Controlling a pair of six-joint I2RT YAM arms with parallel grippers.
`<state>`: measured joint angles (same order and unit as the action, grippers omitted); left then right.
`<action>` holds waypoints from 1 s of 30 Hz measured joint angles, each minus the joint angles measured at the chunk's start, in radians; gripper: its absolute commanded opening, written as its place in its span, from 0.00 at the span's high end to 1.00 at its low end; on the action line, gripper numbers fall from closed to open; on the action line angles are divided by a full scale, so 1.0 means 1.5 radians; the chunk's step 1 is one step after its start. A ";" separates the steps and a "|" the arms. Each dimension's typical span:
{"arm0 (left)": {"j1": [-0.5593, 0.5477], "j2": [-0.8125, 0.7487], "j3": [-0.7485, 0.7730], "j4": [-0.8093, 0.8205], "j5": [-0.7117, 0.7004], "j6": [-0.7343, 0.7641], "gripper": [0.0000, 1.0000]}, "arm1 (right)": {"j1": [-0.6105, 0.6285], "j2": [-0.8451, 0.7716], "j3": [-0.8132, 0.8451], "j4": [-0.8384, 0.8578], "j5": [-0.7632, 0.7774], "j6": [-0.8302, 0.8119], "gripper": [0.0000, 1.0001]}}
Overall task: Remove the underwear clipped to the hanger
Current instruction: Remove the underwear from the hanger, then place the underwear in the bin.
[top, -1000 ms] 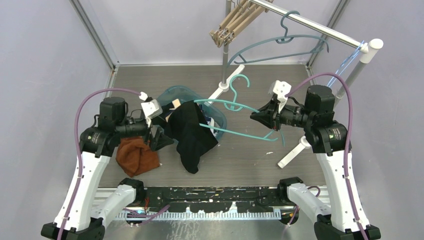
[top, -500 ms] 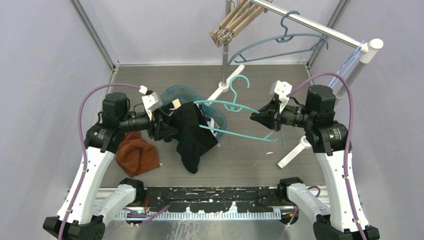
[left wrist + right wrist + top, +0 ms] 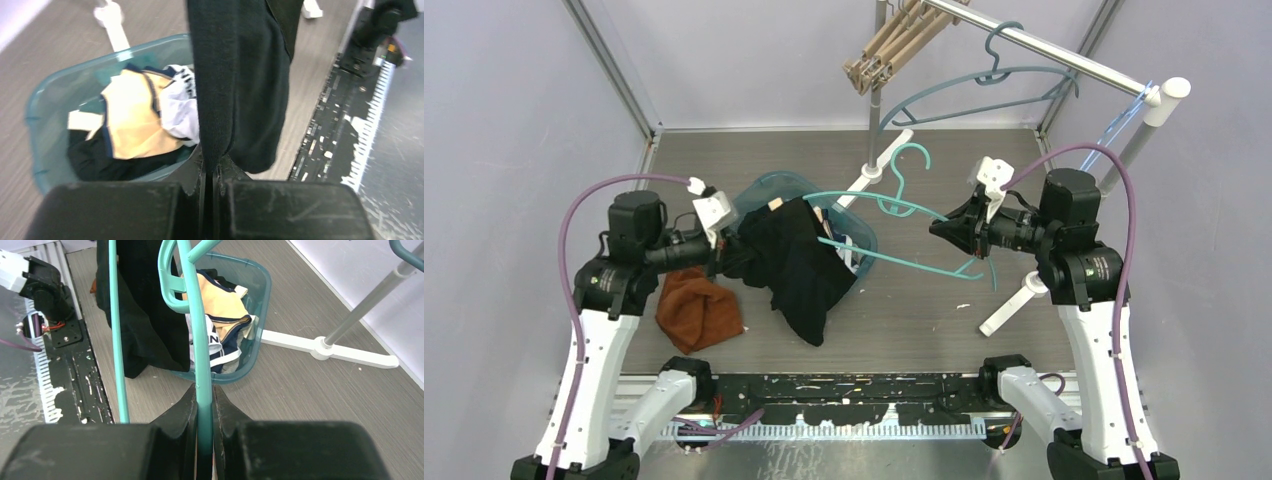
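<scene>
lower centre, top view: black underwear point(image 3: 802, 275) hangs off the teal hanger point(image 3: 201, 355), its low end over the table, its upper part above the blue bin point(image 3: 759, 190). left gripper point(image 3: 732, 262) pinches its left edge. right gripper point(image 3: 942, 231), mid-right, is clamped on the hanger bar. risk: if the clip holds, a pull drags the hanger from the right fingers, or the thin fabric slips free. rack point(image 3: 1044, 50) upper right.
</scene>
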<state>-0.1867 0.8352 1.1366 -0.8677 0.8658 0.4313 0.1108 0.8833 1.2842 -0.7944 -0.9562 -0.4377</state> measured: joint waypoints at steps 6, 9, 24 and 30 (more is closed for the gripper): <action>0.042 -0.003 0.071 -0.027 -0.101 0.005 1.00 | -0.014 0.000 0.000 0.000 0.024 0.000 0.99; 0.043 -0.006 0.093 -0.032 -0.182 0.002 1.00 | -0.016 0.000 0.000 0.000 0.037 0.000 0.99; 0.043 0.052 0.321 -0.002 -0.365 -0.114 1.00 | -0.016 -0.008 -0.004 0.000 0.057 -0.003 0.99; 0.043 0.150 0.411 0.028 -0.342 -0.179 1.00 | -0.016 -0.016 -0.004 -0.022 0.010 -0.042 0.99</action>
<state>-0.1219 1.0607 1.7527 -0.8253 0.3527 0.1631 0.0875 0.8589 1.2785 -0.8276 -0.9413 -0.5011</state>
